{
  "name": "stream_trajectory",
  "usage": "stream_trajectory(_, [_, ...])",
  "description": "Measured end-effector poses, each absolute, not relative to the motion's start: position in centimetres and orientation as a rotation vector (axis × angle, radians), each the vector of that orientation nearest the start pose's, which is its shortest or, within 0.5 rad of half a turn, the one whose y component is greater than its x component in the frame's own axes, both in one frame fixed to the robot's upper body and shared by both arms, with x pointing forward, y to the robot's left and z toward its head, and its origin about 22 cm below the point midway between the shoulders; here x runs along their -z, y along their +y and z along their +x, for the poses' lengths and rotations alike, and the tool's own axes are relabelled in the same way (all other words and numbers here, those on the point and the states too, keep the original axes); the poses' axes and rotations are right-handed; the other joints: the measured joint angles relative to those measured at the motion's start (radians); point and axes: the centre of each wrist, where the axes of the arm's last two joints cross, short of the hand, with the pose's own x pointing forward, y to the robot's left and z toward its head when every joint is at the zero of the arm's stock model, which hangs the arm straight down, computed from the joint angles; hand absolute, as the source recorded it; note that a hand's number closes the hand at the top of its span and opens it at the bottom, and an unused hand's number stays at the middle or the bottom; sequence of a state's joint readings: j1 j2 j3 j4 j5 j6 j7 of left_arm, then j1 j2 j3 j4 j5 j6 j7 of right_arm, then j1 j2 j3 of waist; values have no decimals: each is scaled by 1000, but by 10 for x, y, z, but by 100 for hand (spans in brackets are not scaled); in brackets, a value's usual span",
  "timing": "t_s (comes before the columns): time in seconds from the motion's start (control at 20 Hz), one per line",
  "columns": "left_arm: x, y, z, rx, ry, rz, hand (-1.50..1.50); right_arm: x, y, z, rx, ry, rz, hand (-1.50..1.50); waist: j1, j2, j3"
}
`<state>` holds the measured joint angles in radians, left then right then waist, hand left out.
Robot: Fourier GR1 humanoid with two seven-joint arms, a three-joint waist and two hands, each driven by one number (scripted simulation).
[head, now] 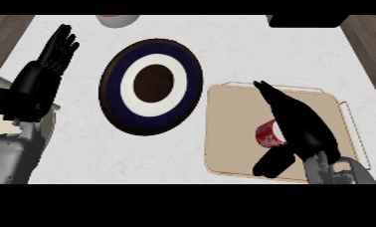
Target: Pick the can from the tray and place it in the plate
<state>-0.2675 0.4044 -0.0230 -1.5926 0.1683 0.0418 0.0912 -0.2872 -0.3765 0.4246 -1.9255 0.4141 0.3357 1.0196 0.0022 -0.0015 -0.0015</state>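
Observation:
A red can (267, 136) lies on the beige tray (235, 126) at the lower right, partly hidden behind my right hand (303, 124). That hand hovers over the can with its fingers straight and pointing up-left and its thumb hanging below, curled round nothing. The plate (151, 86), dark-rimmed with a blue ring, a white ring and a brown centre, sits left of the tray with nothing on it. My left hand (46, 71) rests open at the left edge, fingers up.
A pale bowl (117, 20) shows at the top edge above the plate. A dark object (307, 20) sits at the top right corner. Wooden strips border the white counter (242, 47) at both sides.

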Motion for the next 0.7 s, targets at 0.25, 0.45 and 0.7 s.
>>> stream_trajectory(0.25, [-100,281,297,229,-1745,137,0,-131,-178,250,-1014,-960,-689,-150,-2,1,0])
stream_trajectory(0.45, [-106,279,294,232,-1752,139,0,-116,-184,254,-1033,-877,-715,-150,0,0,1])
stream_trajectory(0.7, [-101,281,290,234,-1745,141,0,-98,-192,259,-1041,-798,-729,-150,0,1,1])
